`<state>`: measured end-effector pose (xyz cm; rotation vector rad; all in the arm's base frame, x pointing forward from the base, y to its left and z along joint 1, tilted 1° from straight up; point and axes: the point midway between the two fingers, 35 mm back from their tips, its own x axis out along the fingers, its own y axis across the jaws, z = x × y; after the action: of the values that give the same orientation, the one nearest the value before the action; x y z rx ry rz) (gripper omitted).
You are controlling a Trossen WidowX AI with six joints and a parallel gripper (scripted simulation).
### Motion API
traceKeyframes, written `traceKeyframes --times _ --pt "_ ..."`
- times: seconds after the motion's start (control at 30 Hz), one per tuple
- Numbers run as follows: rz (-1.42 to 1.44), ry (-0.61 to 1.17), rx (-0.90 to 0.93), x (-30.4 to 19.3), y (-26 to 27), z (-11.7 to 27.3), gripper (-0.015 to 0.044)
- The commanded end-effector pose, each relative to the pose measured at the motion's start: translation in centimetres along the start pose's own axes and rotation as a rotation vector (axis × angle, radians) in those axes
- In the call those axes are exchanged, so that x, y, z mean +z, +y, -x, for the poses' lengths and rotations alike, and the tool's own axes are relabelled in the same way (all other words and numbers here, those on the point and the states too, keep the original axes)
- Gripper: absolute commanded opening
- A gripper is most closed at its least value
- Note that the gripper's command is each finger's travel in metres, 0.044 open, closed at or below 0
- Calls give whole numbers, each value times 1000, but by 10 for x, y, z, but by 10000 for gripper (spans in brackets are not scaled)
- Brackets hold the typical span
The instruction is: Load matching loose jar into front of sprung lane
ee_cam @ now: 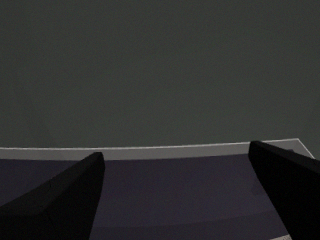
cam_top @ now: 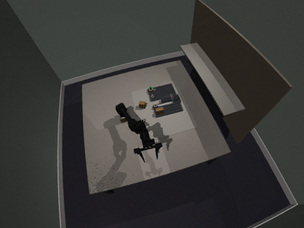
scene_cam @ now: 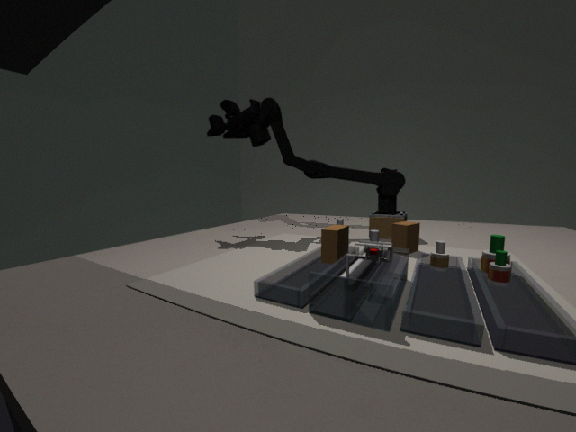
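My gripper (cam_top: 151, 160) (scene_cam: 218, 119) (ee_cam: 178, 155) is open and empty, raised high and well away from the lanes. A small pale-capped jar (cam_top: 154, 106) (scene_cam: 373, 235) is at the front end of the sprung lane, which has a pale strip (cam_top: 164, 104) and a small red part (scene_cam: 373, 251). A grey-capped amber jar (cam_top: 151, 96) (scene_cam: 440, 260) stands in the neighbouring lane. Two green-capped jars, one red and one amber, stand in the outer lane. A pale object (cam_top: 143, 120), perhaps a loose jar, shows beside the arm; its label cannot be read.
An orange-brown block (cam_top: 159, 110) (scene_cam: 335, 244) stands at the lane on the other side. Another block (cam_top: 141, 104) (scene_cam: 405, 237) stands in front of the lanes. The arm's base is behind them. A shelf (cam_top: 211, 79) and tall brown panel (cam_top: 239, 65) stand beyond the table.
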<state>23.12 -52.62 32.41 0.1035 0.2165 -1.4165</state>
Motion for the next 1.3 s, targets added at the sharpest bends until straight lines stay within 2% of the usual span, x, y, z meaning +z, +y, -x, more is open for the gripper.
traceKeyframes --times 0.0,0.1,0.27,0.63,0.97,1.27 --pt "-3 -3 -1 1 -1 0 426" --pt "-49 -45 -18 15 -14 5 440" --pt "-212 -208 -72 67 -65 27 440" --pt "-511 -617 -142 165 -173 114 440" --pt "-676 -1095 -131 234 -260 249 440" --pt "-707 -1496 11 262 -284 385 440"
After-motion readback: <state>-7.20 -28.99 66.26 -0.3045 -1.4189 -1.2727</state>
